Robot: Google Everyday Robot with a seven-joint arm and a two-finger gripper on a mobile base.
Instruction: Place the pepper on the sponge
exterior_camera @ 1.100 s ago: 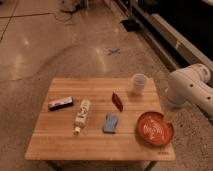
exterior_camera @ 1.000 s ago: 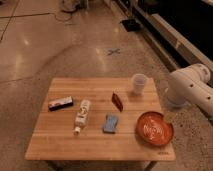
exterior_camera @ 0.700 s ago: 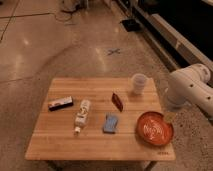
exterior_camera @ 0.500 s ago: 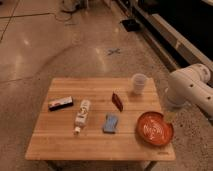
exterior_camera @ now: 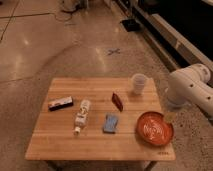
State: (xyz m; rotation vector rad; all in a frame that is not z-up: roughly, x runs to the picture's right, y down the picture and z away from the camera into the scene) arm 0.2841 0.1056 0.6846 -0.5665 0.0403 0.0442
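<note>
The pepper (exterior_camera: 117, 101), small and dark red, lies on the wooden table (exterior_camera: 60, 145) a little right of centre. The blue sponge (exterior_camera: 111, 123) rests just in front of it, a short gap between them. My gripper (exterior_camera: 170, 116) hangs at the lower end of the white arm (exterior_camera: 187, 87), off the table's right edge beside the red-orange plate. It is well to the right of both pepper and sponge and holds nothing I can see.
A red-orange plate (exterior_camera: 155, 128) sits at the front right. A clear cup (exterior_camera: 138, 83) stands at the back right. A white bottle (exterior_camera: 81, 114) lies left of the sponge, and a black-and-white block (exterior_camera: 60, 103) lies at the left. Polished floor surrounds the table.
</note>
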